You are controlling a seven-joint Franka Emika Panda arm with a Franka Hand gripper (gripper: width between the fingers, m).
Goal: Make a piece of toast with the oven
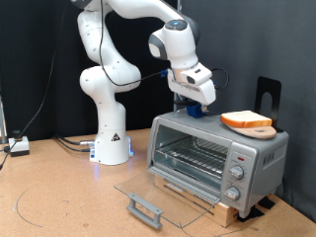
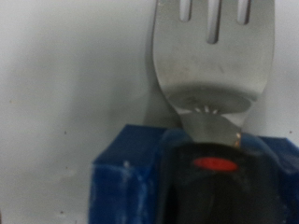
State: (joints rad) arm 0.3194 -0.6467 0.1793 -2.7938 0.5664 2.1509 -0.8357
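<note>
The tool point(image 1: 195, 103) hangs low over the top of the oven point(image 1: 215, 151), near its rear corner toward the exterior view's left; whether its blue-tipped fingers are apart or closed cannot be told. The piece of toast point(image 1: 245, 120) lies on a round wooden board point(image 1: 259, 130) on the oven's roof, to the exterior view's right of the tool, and the glass door point(image 1: 158, 197) is dropped fully open onto the surface point(image 1: 59, 202). The wrist view shows a metal fork head point(image 2: 213, 51) on a black handle between the two blue fingertips point(image 2: 126, 173).
</note>
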